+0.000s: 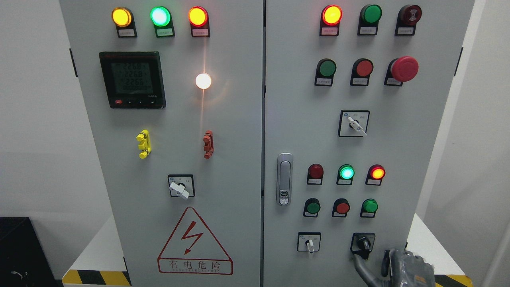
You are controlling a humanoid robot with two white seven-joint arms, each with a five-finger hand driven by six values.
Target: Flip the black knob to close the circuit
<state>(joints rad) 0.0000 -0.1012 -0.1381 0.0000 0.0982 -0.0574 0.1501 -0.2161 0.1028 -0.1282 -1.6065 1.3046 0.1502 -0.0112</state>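
Right hand (392,265), grey with dark fingers, enters at the bottom edge right of centre. One dark finger (360,266) reaches up-left, tip just under the small black rotary knob (363,242); contact can't be confirmed. Other fingers look loosely curled and hold nothing visible. Whether the hand counts as spread or closed can't be told.

The black knob sits on a black square plate just above-left of the hand, on the right door of the pale grey metal electrical cabinet (247,131). Its pointer reads roughly vertical.

Left of the hand, same row: white-handled selector switch (309,243) on a black-framed plate. Just beside the hand to the right, a yellow-black hazard stripe (450,280).

Above the hand: a row of three small push buttons, green, red, green (370,206). Above that, three round indicator lamps: dark red, lit green (346,172), lit red-orange. Up-left of the hand, a silver door latch handle (284,179).

Higher still: a second white selector (356,125), then a green button, a red button, and a large red mushroom stop button (404,68).

Far left of the hand, on the left door: red triangular lightning warning sign (194,243), white selector, yellow and red clips, black digital meter (132,79), bright white lamp.
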